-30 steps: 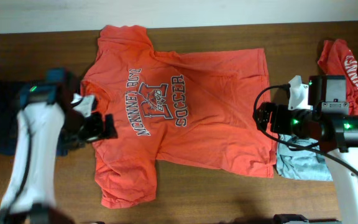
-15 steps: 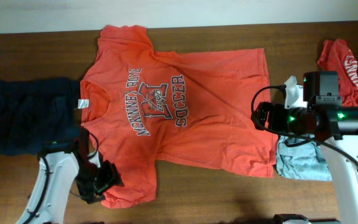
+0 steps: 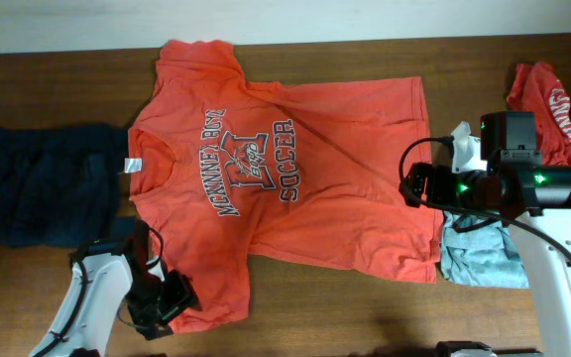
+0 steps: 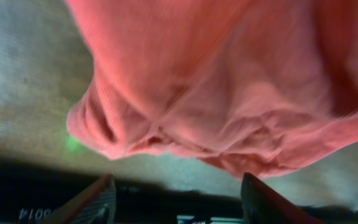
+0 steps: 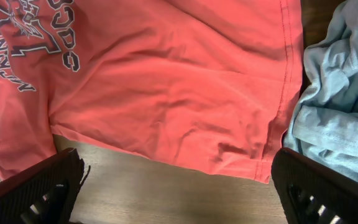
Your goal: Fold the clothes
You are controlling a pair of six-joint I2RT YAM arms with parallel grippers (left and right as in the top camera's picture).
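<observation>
The clothes' orange-red T-shirt [image 3: 285,188] lies flat on the wooden table, print up, collar to the left. My left gripper [image 3: 174,297] is at the edge of the near sleeve. In the left wrist view that bunched sleeve [image 4: 229,81] lies just past my left gripper [image 4: 179,186], whose jaws stand apart with nothing between them. My right gripper [image 3: 411,184] hovers over the shirt's hem at the right. The right wrist view shows the hem corner [image 5: 253,149] and bare wood between the spread fingers of that gripper [image 5: 179,180].
A navy garment [image 3: 48,183] lies at the left. A pale grey-blue garment [image 3: 479,253] [image 5: 340,93] sits against the shirt's near right corner. Another red printed tee [image 3: 553,109] is heaped at the far right.
My left gripper has swung from beside the collar down to the near sleeve, uncovering the navy garment, and its jaws have narrowed. The right arm has shifted only slightly.
</observation>
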